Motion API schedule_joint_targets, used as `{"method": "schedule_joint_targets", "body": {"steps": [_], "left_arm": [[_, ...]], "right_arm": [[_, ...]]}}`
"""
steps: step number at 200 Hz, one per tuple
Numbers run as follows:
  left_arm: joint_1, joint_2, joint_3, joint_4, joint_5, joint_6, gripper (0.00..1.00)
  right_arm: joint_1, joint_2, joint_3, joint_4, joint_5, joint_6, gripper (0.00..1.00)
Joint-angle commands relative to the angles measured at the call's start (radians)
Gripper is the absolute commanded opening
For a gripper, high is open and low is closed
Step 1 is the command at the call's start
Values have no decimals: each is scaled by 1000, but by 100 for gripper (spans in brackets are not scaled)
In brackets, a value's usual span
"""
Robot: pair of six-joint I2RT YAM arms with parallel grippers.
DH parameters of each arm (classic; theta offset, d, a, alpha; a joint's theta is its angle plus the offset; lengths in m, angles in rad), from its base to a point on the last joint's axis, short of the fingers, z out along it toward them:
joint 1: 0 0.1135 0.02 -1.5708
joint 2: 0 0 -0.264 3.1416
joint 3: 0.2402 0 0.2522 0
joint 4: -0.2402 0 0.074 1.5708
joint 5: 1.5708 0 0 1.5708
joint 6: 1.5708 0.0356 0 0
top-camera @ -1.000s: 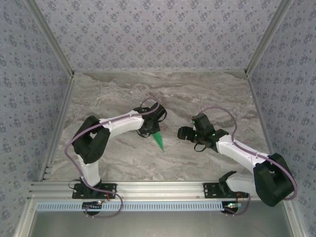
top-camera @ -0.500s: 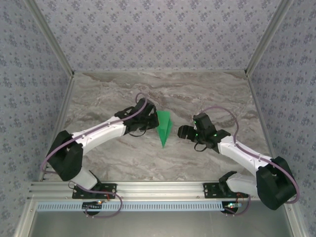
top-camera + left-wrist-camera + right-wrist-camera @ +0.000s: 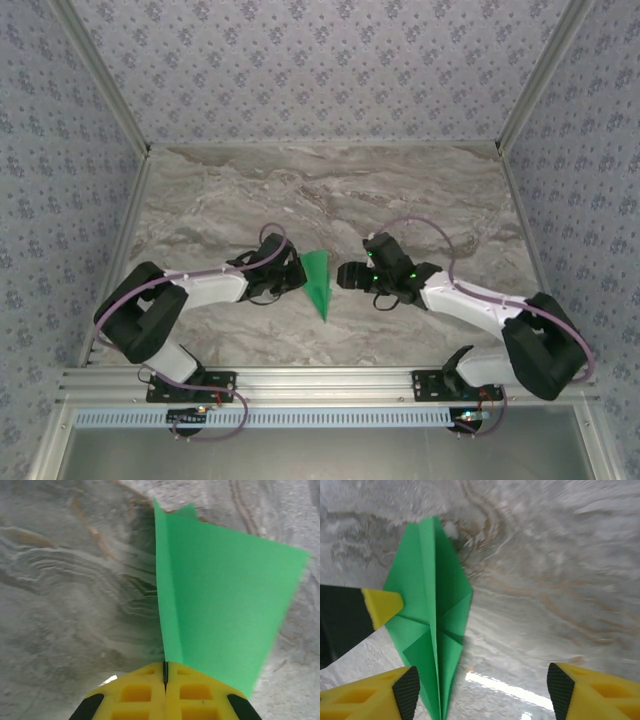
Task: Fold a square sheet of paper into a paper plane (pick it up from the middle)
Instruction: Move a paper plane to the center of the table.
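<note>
The green paper plane (image 3: pixel 317 280) is a narrow pointed dart with a centre crease, its tip toward the table's near edge. My left gripper (image 3: pixel 297 275) is shut on its left side. In the left wrist view the yellow jaws (image 3: pixel 165 667) are pressed together on the paper plane (image 3: pixel 220 600), which stands up from them. My right gripper (image 3: pixel 345 275) is just right of the plane and open. In the right wrist view the paper plane (image 3: pixel 430 610) lies by the right gripper's (image 3: pixel 480 685) left pad, with a left fingertip (image 3: pixel 382 605) touching the plane's far side.
The marble table (image 3: pixel 400 190) is bare around the plane. Patterned walls (image 3: pixel 320 70) close the back and sides. An aluminium rail (image 3: pixel 320 382) runs along the near edge, behind the arm bases.
The left gripper has carried the plane toward the near edge and turned it so it shows wider. The right gripper has moved left, close to the plane.
</note>
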Motion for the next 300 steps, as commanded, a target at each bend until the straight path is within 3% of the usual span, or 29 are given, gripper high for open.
{"method": "schedule_joint_targets", "body": {"steps": [1,41,80,140,198,243,300], "left_arm": [[8,-20,-19,48,-34,-16,0],[8,-24,-33,30,-45,-16,0],[11,-29,-41,22,-41,-10,0],[11,-29,-37,24,-33,-3,0],[12,-33,-37,24,-29,-1,0],[14,-34,-34,22,-32,1,0],[15,-28,-30,21,-31,0,0]], "right_arm": [[72,77,97,-30,73,-9,68],[160,213,204,-52,103,-15,59],[178,289,268,-78,53,-66,64],[216,311,293,-95,14,-112,46],[225,323,305,-132,44,-116,51],[243,326,303,-116,-6,-129,36],[270,341,279,-142,19,-100,37]]}}
